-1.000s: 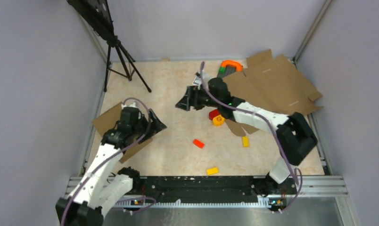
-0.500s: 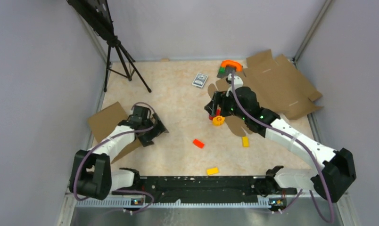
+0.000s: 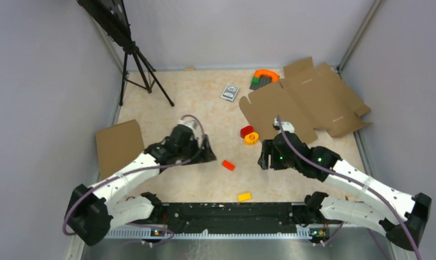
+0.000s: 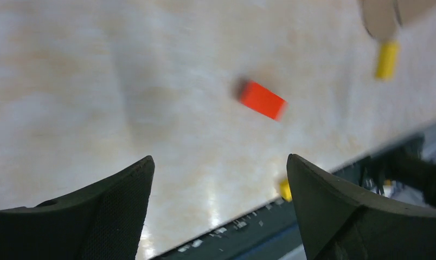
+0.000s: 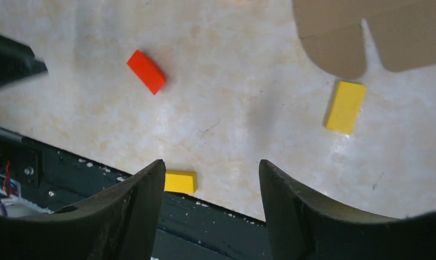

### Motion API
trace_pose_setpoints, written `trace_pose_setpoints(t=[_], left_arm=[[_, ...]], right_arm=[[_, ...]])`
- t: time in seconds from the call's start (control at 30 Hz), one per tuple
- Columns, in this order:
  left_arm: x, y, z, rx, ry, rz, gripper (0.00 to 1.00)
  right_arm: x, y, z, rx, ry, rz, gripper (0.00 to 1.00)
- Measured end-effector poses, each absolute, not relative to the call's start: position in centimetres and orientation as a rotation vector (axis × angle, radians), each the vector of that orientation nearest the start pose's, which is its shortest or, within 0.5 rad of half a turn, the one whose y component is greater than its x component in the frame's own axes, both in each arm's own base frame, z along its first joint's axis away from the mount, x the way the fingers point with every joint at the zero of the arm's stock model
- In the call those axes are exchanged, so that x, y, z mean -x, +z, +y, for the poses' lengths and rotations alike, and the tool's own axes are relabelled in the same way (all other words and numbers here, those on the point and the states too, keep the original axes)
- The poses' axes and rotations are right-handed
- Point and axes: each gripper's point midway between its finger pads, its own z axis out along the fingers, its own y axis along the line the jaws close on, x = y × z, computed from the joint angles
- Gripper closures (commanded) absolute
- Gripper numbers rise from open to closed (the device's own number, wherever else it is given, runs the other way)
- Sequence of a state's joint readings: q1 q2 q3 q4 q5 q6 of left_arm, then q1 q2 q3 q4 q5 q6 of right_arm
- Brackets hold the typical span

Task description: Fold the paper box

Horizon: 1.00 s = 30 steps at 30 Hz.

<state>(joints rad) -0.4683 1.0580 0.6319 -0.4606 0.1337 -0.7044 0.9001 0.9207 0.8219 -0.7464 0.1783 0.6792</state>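
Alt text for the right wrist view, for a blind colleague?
The right tool hangs open and empty above the table. Below lie a red block, two yellow blocks and the edge of the unfolded cardboard box.

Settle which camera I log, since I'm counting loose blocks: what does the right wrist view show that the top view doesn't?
Only the right wrist: a yellow block beside the paper box; from above, the right arm covers it. Only the top: the whole unfolded sheet, another brown box, the tripod. Both: the red block and the yellow block by the near rail.
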Motion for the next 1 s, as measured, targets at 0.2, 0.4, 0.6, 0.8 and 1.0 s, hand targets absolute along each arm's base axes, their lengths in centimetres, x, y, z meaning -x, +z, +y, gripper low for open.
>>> trace_pose_setpoints(t=[0.2,0.4,0.6,0.8,1.0], left_arm=[[-14.7,11.8,-30.5,-0.378,-0.873,2.582,0.1],[-9.4,9.0,-37.4,-0.862,-0.714,2.571,0.09],[-7.5,7.5,-37.9,-1.17,-0.635,2.48,0.08],[-7.6,7.2,-37.6,-1.331,-0.617,2.394,0.12],[-7.5,6.3,-37.4,-1.447,-0.599,2.352,0.13]], right_arm=[[-17.7,14.4,14.7,-0.069,0.341,2.469,0.27],[-19.4,10.2,10.3,-0.291,0.17,2.523,0.07],[-19.8,7.4,9.8,-0.364,0.173,2.546,0.2],[-20.6,4.0,8.9,-0.425,0.113,2.61,0.32],[-21.1,1.9,9.5,-0.358,0.094,2.677,0.46]])
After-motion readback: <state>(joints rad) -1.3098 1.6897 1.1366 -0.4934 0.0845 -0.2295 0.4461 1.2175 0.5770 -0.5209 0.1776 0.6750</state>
